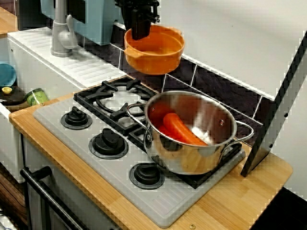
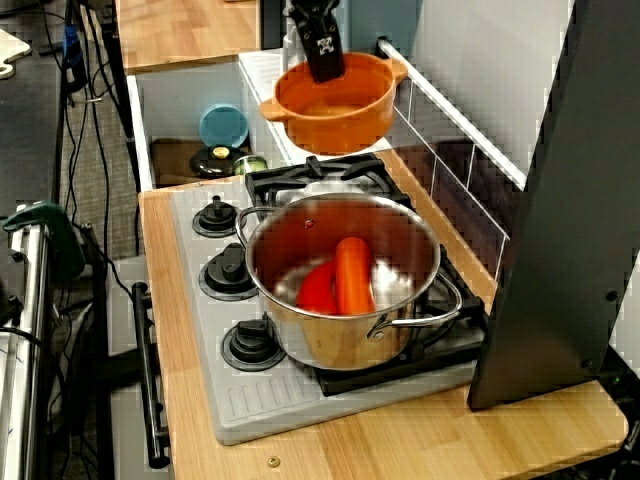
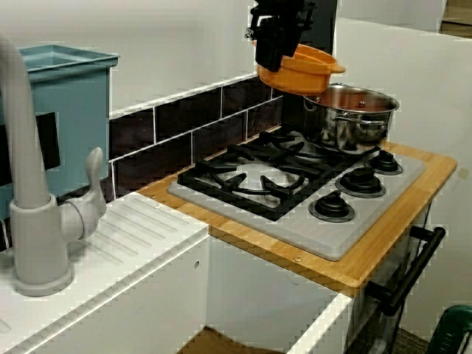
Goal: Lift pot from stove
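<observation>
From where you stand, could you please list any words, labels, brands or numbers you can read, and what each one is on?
No text is readable in any view.
White mark on the claw holding the orange pot: too small and blurred to read.
Knobs on the stove: no markings visible.
Steel pot: no label visible.

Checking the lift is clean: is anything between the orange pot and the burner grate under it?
Nothing. In the side view the orange pot hangs in the gripper with only open air down to the burner grate.
</observation>
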You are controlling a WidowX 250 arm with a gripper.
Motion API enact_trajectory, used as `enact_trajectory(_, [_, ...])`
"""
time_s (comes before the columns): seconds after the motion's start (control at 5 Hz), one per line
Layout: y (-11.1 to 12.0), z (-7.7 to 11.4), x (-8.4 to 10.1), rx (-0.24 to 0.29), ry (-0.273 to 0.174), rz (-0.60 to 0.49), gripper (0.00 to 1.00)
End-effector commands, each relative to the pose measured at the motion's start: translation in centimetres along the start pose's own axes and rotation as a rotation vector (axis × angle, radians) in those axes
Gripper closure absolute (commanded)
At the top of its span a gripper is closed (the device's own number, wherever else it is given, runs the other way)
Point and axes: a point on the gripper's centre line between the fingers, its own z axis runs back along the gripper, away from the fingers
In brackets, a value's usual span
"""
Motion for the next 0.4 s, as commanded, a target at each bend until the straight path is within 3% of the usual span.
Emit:
enact_trajectory(0.0, [-0.04, 3.47, 1.65, 0.000, -0.082, -0.002, 1.00])
enact_trajectory(0.2, [-0.19, 4.03, 1.88, -0.009, -0.088, 0.000, 1.00])
